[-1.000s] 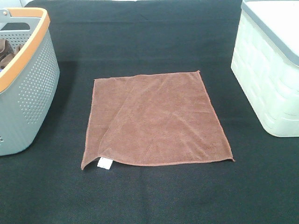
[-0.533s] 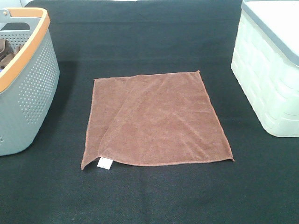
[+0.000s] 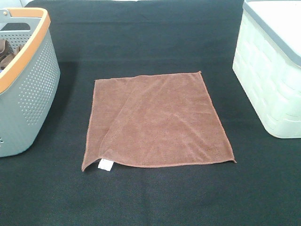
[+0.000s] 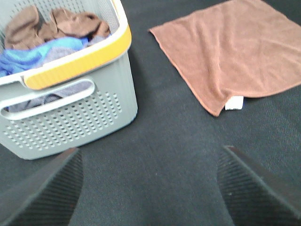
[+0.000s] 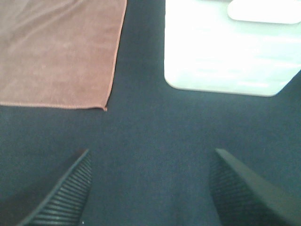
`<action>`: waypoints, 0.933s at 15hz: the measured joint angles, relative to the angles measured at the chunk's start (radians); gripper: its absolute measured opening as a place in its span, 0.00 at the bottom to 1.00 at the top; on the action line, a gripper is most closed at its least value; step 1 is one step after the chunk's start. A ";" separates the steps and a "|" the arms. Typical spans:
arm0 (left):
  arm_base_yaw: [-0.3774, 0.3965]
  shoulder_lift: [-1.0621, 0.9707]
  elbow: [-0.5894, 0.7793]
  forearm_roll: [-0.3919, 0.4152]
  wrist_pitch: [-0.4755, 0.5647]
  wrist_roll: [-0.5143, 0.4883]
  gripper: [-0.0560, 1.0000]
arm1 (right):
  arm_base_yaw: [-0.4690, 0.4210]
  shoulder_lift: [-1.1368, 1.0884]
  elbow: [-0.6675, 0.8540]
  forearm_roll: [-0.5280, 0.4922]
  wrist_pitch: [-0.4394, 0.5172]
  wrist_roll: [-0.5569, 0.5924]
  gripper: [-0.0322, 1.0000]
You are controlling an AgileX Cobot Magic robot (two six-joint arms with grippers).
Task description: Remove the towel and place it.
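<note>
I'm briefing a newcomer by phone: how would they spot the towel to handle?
Between the grey basket and the white bin, the towel lies spread on the black table. Unlike the bunched cloths in the basket, it is flat, with a white tag at one corner.

Nothing on the table has changed between earlier frames and now.
</note>
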 joint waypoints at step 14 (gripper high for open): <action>0.000 -0.016 0.000 0.000 0.001 0.000 0.77 | 0.055 -0.069 0.000 0.016 0.000 0.000 0.68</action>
